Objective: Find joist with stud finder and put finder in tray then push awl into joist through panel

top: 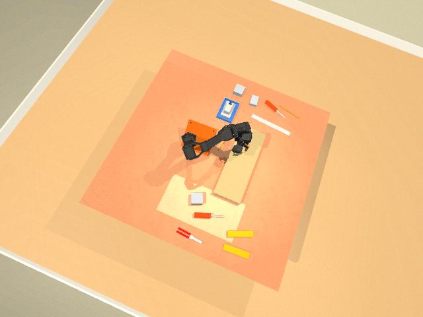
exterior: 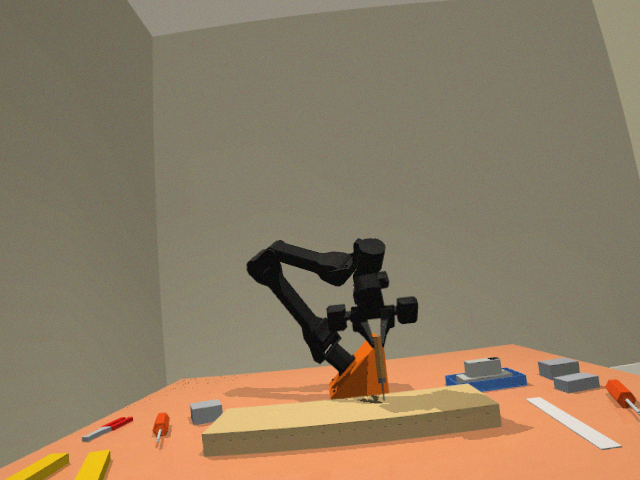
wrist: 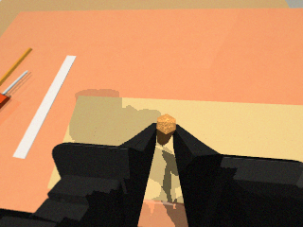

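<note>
My gripper [exterior: 375, 335] [wrist: 165, 128] [top: 240, 146] is shut on the awl [exterior: 379, 361] [wrist: 166, 124]. The awl has a wooden handle and hangs upright, point down. Its metal tip is at the top face of the pale wooden floor panel [exterior: 310, 418] [top: 235, 177] [wrist: 256, 128], near the panel's end by the arm's base. The grey stud finder [top: 228, 109] [exterior: 483, 366] lies in the blue tray [top: 223, 119] [exterior: 488, 383] beside the panel.
Two grey blocks [top: 238, 89] [top: 254, 100], a red screwdriver [top: 271, 105] and a white ruler [top: 270, 124] lie past the tray. Another grey block [top: 196, 198], an orange screwdriver [top: 203, 215], a red tool [top: 186, 232] and two yellow bars [top: 240, 233] lie beyond the panel's other end.
</note>
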`<state>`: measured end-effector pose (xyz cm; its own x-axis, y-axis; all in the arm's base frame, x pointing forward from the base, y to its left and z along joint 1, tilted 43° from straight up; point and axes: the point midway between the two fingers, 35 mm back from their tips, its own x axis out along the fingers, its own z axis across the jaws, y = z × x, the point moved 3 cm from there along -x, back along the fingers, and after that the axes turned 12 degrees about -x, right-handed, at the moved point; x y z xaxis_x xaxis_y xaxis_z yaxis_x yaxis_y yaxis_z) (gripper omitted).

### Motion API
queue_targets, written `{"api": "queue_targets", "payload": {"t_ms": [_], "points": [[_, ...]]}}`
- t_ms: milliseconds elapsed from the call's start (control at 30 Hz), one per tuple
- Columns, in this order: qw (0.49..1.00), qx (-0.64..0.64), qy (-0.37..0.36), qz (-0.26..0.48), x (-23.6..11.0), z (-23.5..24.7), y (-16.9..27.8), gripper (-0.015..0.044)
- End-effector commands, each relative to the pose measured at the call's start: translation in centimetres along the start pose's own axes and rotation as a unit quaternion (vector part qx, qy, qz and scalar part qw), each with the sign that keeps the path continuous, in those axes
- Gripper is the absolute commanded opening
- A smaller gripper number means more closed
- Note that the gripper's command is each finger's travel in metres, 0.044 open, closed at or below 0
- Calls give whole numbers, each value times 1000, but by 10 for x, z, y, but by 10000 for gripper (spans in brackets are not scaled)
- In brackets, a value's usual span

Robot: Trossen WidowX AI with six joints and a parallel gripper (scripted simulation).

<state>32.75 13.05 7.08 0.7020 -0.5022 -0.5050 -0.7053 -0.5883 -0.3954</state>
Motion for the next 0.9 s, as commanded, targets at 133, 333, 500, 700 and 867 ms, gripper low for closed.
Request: {"api": "queue_targets", "payload": {"t_ms": [133,333,500,700,867], "points": [[1000,-3,-2,0,9,3,10,0],[1000,-3,-1,0,14,3,16,0],[1000,-3,-1,0,14,3,16,0],[1000,-3,-1,0,14,3,16,0],[1000,-3,-1,0,14,3,16,0]]}}
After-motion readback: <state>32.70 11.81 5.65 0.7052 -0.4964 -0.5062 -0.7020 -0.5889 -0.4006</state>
